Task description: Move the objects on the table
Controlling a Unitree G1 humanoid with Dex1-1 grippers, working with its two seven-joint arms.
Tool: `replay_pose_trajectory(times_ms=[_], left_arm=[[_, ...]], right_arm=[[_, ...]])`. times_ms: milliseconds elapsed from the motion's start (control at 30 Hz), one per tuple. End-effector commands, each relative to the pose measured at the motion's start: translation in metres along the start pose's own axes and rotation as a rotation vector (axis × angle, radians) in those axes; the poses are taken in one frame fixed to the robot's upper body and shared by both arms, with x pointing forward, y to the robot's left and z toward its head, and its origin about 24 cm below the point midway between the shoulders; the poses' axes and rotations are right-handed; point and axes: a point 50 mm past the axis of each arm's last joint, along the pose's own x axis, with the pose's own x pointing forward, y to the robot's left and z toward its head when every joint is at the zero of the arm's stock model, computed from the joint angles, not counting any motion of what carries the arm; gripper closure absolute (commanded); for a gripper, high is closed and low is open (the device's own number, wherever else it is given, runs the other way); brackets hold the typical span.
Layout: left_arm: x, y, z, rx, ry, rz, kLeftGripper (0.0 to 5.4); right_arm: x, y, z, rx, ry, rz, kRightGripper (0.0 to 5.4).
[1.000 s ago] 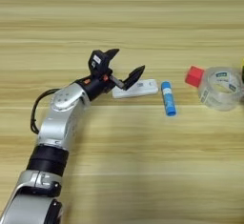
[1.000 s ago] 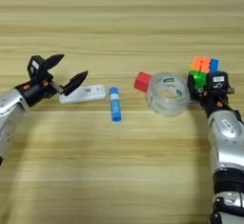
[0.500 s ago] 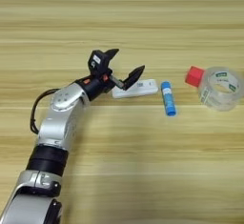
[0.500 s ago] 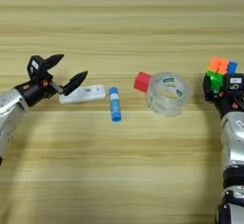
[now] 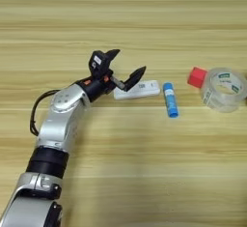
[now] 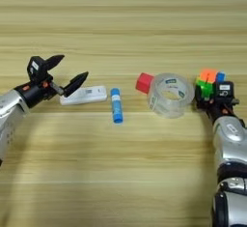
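The left hand is spread wide just above the white device on the tabletop; it should be lowered squarely. The right hand is closed on the puzzle cube

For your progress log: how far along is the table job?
Done: nothing clearly. In hand: the right gripper is at the puzzle cube; the left gripper, fingers open, hovers at the white device. Left: glue stick, red cube and tape roll lie untouched.
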Motion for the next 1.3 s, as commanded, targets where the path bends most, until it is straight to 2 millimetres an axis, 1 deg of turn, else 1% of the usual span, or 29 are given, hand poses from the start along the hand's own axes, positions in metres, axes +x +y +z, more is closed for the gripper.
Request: replay_pose_trajectory(times_ms=[33,267,300,433,500,700,800,833,1000,1300], left_arm=[[-0.001,0.002,0.003,0.01,-0.007,0.006,0.0],[-0.001,0.003,0.003,0.011,-0.009,0.008,0.0],[-0.001,0.003,0.004,0.011,-0.009,0.008,0.0],[0.0,0.003,0.004,0.011,-0.009,0.009,0.0],[0.0,0.003,0.004,0.012,-0.009,0.01,0.0],[0.0,0.003,0.004,0.011,-0.009,0.011,0.0],[0.0,0.004,0.004,0.011,-0.01,0.011,0.0],[0.0,0.004,0.004,0.011,-0.01,0.011,0.0],[0.001,0.003,0.004,0.011,-0.01,0.01,0.0],[0.001,0.001,0.005,0.014,-0.014,0.014,0.0]], right_arm=[[0.004,0.007,0.001,0.004,-0.007,0.024,2.06],[0.005,0.008,0.001,-0.009,-0.007,0.035,2.06],[0.005,0.008,0.001,-0.011,-0.009,0.033,1.77],[0.005,0.005,0.004,-0.016,-0.02,0.019,1.38],[0.005,0.005,0.007,-0.021,-0.032,0.016,1.1],[0.005,0.005,0.015,-0.045,-0.075,0.015,0.56],[0.005,0.003,0.02,-0.053,-0.1,0.009,0.1],[0.004,0.002,0.022,-0.056,-0.108,0.004,0.02],[0.002,-0.004,0.032,-0.062,-0.155,-0.03,0.02],[-0.006,0.002,0.055,-0.028,-0.238,-0.037,0.02]])
